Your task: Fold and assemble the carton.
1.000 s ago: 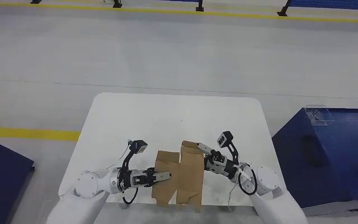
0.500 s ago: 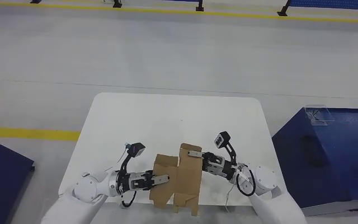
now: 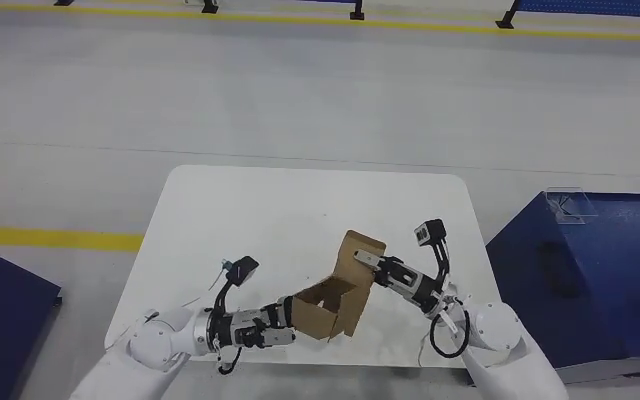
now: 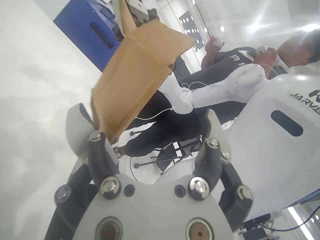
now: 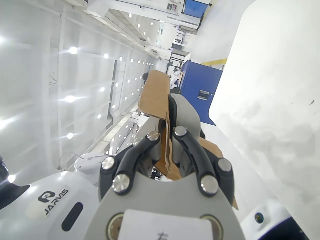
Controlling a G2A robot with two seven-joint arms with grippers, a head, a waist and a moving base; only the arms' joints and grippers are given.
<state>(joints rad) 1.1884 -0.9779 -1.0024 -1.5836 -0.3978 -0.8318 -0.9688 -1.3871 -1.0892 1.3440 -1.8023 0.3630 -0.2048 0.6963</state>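
Note:
A brown cardboard carton [image 3: 338, 292] hangs above the near half of the white table [image 3: 300, 210], half opened into a tilted sleeve with one flap pointing up. My right gripper [image 3: 373, 264] is shut on its upper right panel; in the right wrist view the cardboard [image 5: 156, 93] runs between the closed fingers [image 5: 186, 116]. My left gripper [image 3: 288, 318] sits at the carton's lower left corner. In the left wrist view its fingers [image 4: 80, 123] stand wide apart, open, with the carton's edge [image 4: 140, 71] leaning against one of them.
A blue cabinet [image 3: 570, 285] stands off the table's right side, and another blue box [image 3: 20, 300] sits at the left. The far half of the table is bare white surface. A person stands behind the robot in the left wrist view, away from the carton.
The carton was held flat above the table; now it is spread into an open sleeve. My right gripper rose with its panel. My left gripper stayed low at the left corner.

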